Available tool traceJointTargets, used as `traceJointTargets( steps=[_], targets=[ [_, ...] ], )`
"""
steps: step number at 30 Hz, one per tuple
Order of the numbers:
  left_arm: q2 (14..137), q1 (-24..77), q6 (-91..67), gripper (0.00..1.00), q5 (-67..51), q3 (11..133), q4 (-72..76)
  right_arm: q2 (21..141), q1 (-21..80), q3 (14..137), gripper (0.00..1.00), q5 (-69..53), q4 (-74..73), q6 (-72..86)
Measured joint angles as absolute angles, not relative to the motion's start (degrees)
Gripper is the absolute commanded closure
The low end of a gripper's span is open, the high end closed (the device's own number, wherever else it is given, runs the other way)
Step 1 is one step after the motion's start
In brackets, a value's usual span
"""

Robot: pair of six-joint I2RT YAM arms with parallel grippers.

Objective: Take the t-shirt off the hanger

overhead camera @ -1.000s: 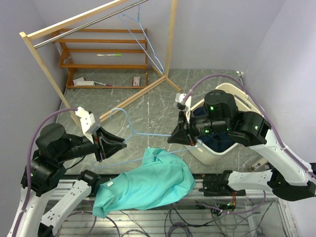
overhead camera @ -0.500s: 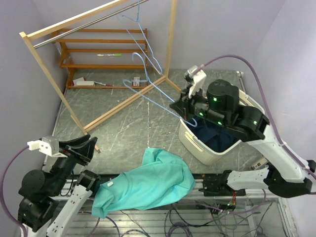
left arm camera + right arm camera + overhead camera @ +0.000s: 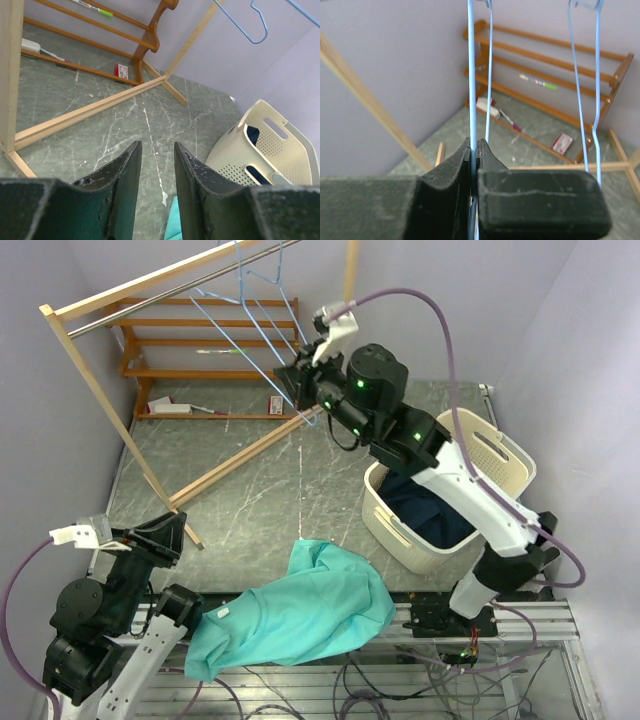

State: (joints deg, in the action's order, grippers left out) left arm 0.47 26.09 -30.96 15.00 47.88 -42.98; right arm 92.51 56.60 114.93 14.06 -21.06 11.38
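Observation:
The teal t-shirt (image 3: pixel 300 612) lies crumpled on the near edge by the arm bases, off the hanger; a corner of the t-shirt (image 3: pixel 173 220) shows below my left fingers. My right gripper (image 3: pixel 293 374) is raised to the wooden rack's metal rail and shut on the bare blue wire hanger (image 3: pixel 243 316). In the right wrist view the gripper (image 3: pixel 474 144) pinches the hanger's wire (image 3: pixel 471 75) between both pads. My left gripper (image 3: pixel 176 528) is drawn back low at the left, far from the hanger. It stands open (image 3: pixel 157 150) with nothing between its fingers.
A second blue hanger (image 3: pixel 590 75) hangs on the rail (image 3: pixel 150 298) beside the held one. A cream laundry basket (image 3: pixel 487 455) with dark clothes stands right of centre. A wooden shoe rack (image 3: pixel 215 345) with small items is at the back. The rack's leg (image 3: pixel 255 445) crosses the floor.
My right arm carried the hanger from near the basket up to the rail. My left gripper let go of the hanger, opened and pulled back to the lower left. The t-shirt stayed put.

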Motion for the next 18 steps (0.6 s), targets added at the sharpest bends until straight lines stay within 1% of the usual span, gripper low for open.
traceJointTargets(
  steps=[3,10,15,16,17,18],
  targets=[
    [0.47,26.09,-31.35,0.57,14.98,47.86,-42.98,98.45,56.16,122.08,1.0,14.44,-19.49,11.27],
    [0.47,26.09,-31.86,0.57,14.98,47.81,-43.0,108.12,53.3,131.48,1.0,13.08,-18.46,12.27],
    [0.47,26.09,-31.99,0.58,15.0,47.81,-43.05,110.56,51.16,130.5,1.0,10.7,-18.94,13.37],
    [0.47,26.09,-31.99,0.58,14.98,47.81,-43.07,110.5,50.83,129.49,0.96,10.09,-19.07,13.52],
    [0.47,26.09,-31.99,0.58,14.98,47.81,-43.07,110.37,50.59,128.62,0.86,9.76,-19.07,13.56],
    [0.47,26.09,-31.99,0.58,15.0,47.81,-43.07,110.06,50.37,127.22,0.73,9.26,-18.92,13.61]
  ],
)
